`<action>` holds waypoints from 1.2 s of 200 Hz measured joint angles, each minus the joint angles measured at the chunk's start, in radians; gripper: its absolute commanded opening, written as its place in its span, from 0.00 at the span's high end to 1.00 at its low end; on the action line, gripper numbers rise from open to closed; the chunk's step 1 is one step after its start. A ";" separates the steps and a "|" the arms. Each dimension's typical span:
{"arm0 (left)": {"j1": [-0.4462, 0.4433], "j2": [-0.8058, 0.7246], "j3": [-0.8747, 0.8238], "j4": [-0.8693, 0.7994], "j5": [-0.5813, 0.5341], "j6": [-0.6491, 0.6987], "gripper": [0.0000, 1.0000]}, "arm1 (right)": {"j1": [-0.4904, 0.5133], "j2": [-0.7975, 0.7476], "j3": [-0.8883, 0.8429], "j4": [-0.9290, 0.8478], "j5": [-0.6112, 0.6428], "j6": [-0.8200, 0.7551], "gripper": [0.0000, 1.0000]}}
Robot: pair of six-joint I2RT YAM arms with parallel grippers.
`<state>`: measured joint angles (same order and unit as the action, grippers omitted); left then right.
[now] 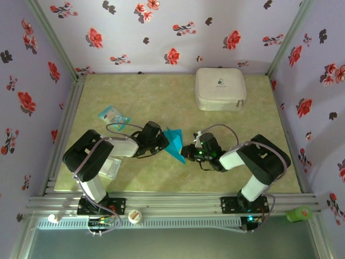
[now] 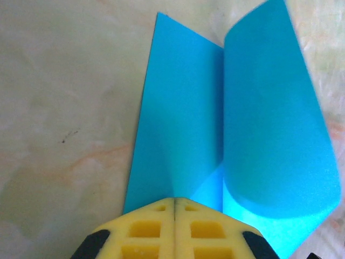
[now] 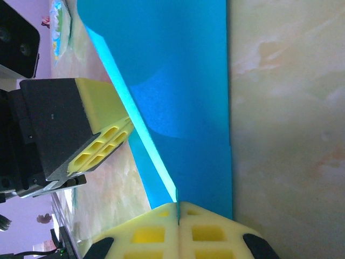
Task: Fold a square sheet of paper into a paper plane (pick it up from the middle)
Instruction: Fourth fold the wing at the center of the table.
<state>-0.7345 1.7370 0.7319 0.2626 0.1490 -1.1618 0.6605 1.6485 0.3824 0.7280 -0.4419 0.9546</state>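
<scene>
Square sheet of paper [image 1: 175,144]: lay near the centre of the table [image 1: 135,97], between the two arms. Showed early creases and a pointed outline, with one flap curled up, not pressed flat. Left gripper [image 2: 175,202] and right gripper [image 3: 178,206]: closed fully, each apparently pinching an edge of the sheet at the finger seam. Judged roughly midway; lacked flattened wings and the slim dart form.

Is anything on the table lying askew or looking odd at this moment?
Yes. The thin teal-blue sheet of paper near the middle of the marbled beige table is not lying flat: one flap curls upward in a loose roll instead of being creased down.
</scene>
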 measured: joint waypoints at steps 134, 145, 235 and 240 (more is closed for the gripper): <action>-0.014 -0.041 -0.036 -0.012 -0.042 -0.014 1.00 | -0.002 0.029 0.003 0.020 -0.020 0.019 1.00; -0.014 -0.042 -0.036 -0.014 -0.043 -0.011 1.00 | -0.005 0.033 0.003 0.023 -0.027 0.019 1.00; -0.014 -0.108 -0.001 -0.035 -0.032 0.100 1.00 | -0.008 0.041 0.021 0.004 -0.042 0.023 1.00; -0.014 -0.107 0.003 -0.034 -0.026 0.106 1.00 | -0.008 0.041 0.021 0.004 -0.042 0.023 1.00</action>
<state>-0.7483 1.6299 0.7349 0.2287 0.1230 -1.0554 0.6521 1.6894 0.4034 0.7319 -0.4839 0.9771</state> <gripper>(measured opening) 0.055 0.047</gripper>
